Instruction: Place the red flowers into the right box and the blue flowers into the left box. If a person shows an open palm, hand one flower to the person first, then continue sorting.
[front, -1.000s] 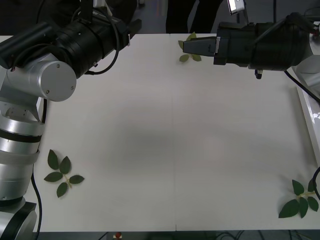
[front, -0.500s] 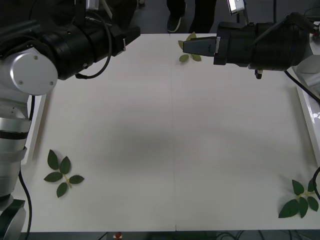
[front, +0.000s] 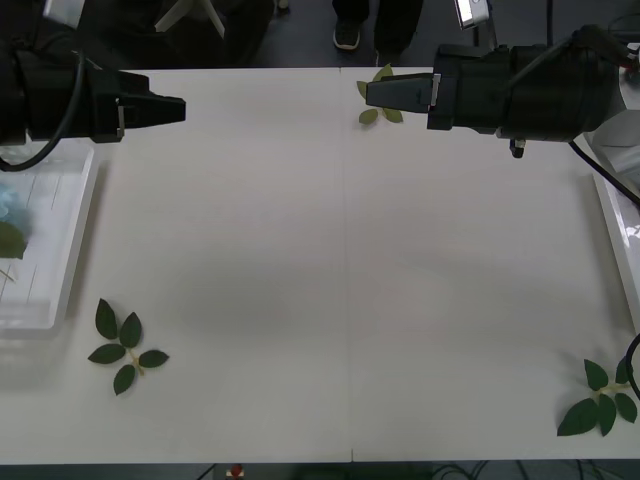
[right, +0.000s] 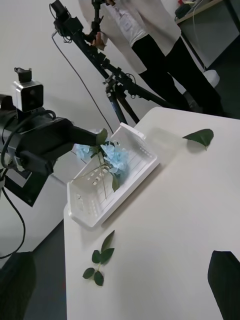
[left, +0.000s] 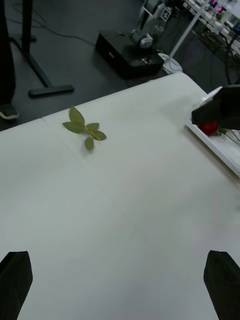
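The left box (front: 55, 290) lies at the table's left edge with blue flowers (front: 10, 200) in it. In the right wrist view, the blue flowers (right: 114, 156) lie in the left box (right: 135, 175) with their stems along the ribbed bottom. My left gripper (front: 175, 108) hovers open and empty beside that box's far end. The right box (front: 612, 225) shows at the right edge. In the left wrist view, a red flower (left: 210, 128) lies in the right box (left: 220, 152). My right gripper (front: 375, 93) hangs open and empty at the table's far side.
Loose leaf sprigs lie at the front left (front: 125, 350), the front right (front: 600, 400) and the far middle (front: 380, 112). A camera tripod (right: 115, 85) and a standing person are beyond the table's left end.
My left arm has swung to the left, uncovering the left box and its blue flowers. The right arm has not moved.
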